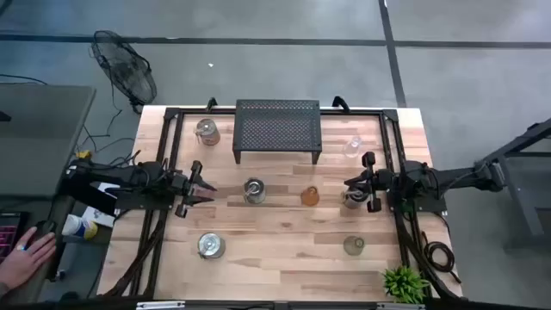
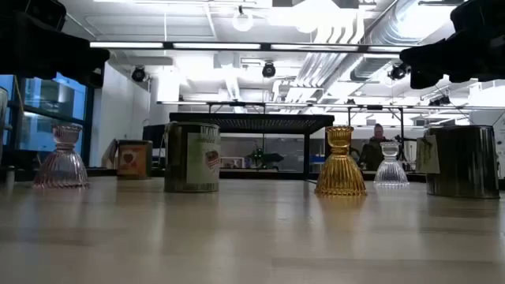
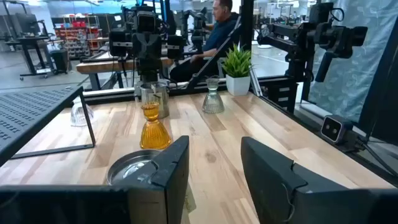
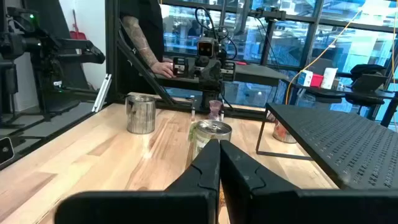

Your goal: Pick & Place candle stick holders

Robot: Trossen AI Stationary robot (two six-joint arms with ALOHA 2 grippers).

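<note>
Several candle stick holders stand on the wooden table (image 1: 284, 258). A silvery can (image 1: 253, 190) and an amber holder (image 1: 310, 196) are in the middle. Another silvery can (image 1: 353, 200) stands below my right gripper (image 1: 349, 183), which is shut, empty and well above it in the low view (image 2: 461, 162). My left gripper (image 1: 203, 189) is open and empty, facing the middle silvery can (image 3: 134, 168). A pink holder (image 4: 216, 109) stands under my left arm. Other holders are clear (image 1: 353, 146) at the far right and greenish (image 1: 354, 245) at the near right, with cans at the near left (image 1: 210, 245) and far left (image 1: 207, 131).
A black perforated stand (image 1: 277, 129) sits at the table's far middle. A green potted plant (image 1: 403, 282) is at the near right corner. A person's hand (image 1: 21, 258) rests left of the table. Bare wood lies between the can and the holder along the near side.
</note>
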